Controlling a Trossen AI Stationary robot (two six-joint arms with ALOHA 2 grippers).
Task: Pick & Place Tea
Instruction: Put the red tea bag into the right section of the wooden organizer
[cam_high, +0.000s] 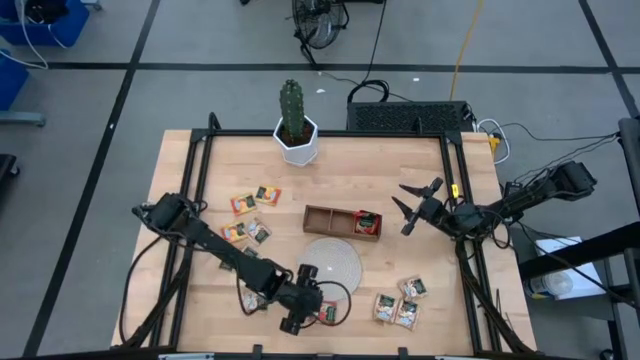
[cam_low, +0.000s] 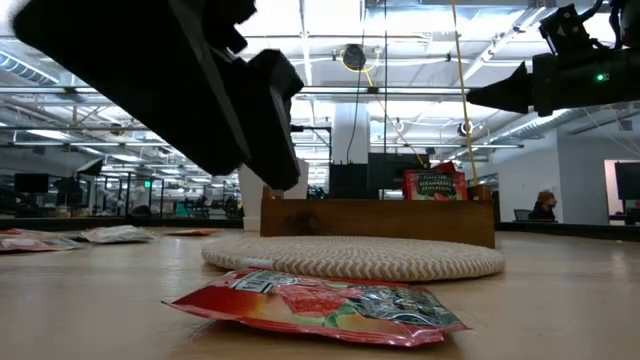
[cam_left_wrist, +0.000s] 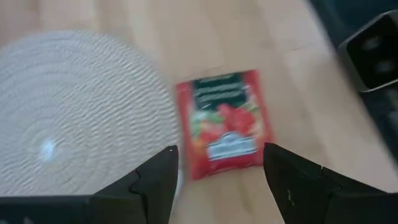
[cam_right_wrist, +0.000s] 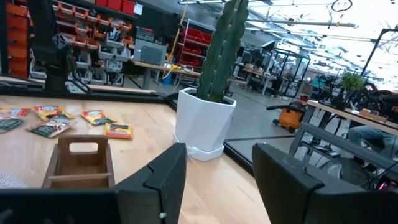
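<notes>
The wooden tray (cam_high: 342, 221) lies just beyond the woven disc (cam_high: 331, 262) and holds one red sachet (cam_high: 367, 221) standing in its right end compartment; the other compartments look bare. Beside the disc's near edge, the left claw (cam_high: 297, 318) hovers spread over a loose red sachet (cam_left_wrist: 224, 121) flat on the tabletop (cam_high: 440, 240). The right claw (cam_high: 407, 205), spread and holding nothing, hangs right of the tray.

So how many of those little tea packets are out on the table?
About 11: two left of the tray, two nearer the left arm, one in the tray, one below the mat, three bottom right; others may be hidden.
</notes>
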